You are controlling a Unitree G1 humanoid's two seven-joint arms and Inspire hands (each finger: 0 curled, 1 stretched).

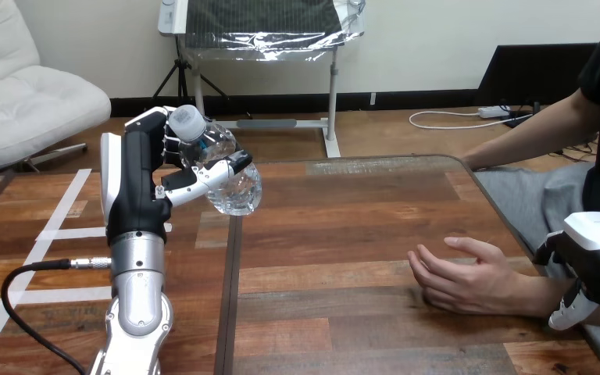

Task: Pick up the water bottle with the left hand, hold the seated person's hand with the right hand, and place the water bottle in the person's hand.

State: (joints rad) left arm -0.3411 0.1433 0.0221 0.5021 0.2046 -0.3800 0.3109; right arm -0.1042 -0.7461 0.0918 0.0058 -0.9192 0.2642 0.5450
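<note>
My left hand [137, 187]: fingers clasped round the water bottle [238, 195], raised over the worktop [359, 234]. My right hand [590, 266] is at the person's wrist [535, 295]; hold: cannot tell. The person's hand [461, 277] lies open. Next, I judge: carry the bottle across into the palm.

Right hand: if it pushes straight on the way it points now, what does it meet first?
Most likely the person's wrist, which lies right beside the right hand; beyond it, the person's hand. Depth is unclear, so they may be touching.
</note>
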